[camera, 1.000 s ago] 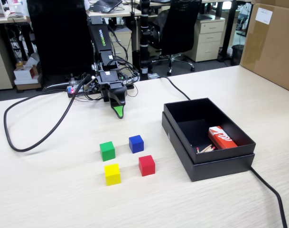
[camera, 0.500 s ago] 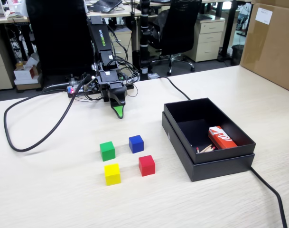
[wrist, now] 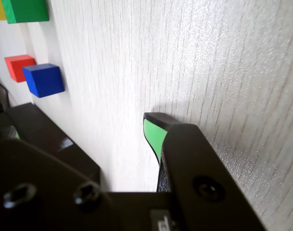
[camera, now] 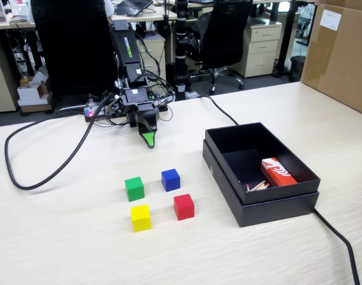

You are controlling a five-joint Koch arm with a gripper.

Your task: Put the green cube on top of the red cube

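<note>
Green cube (camera: 134,189) sits on the pale wood-grain table (camera: 62,237) in the fixed view, in a loose square of four small cubes. Nearest the camera in that square is a yellow cube (camera: 141,217), just in front of the green one. To the right of the yellow one lies the red cube (camera: 183,206), apart from the green cube and resting on the table. Behind the red cube, and to the right of the green cube, is a blue cube (camera: 170,179). None of the four cubes touch each other.

To the right of the cubes stands an open black box (camera: 228,178) holding a red-and-white carton (camera: 277,172) and a few thin sticks. A black cable (camera: 341,237) runs past the box toward the front edge.

Farther back, the robot arm (camera: 126,56) bends down over the table, its gripper (camera: 147,138) pointing at the surface, well apart from the cubes and holding nothing. Only one green-faced tip shows in the fixed view, and the wrist view also shows a single green-lined tip (wrist: 155,132) close above the table, so whether the jaws are apart or together cannot be told. In the wrist view the green cube (wrist: 26,10), red cube (wrist: 19,67) and blue cube (wrist: 44,80) appear at the upper left.

Beyond the table are office chairs, drawer units and a large cardboard box (camera: 341,53) at the right.
</note>
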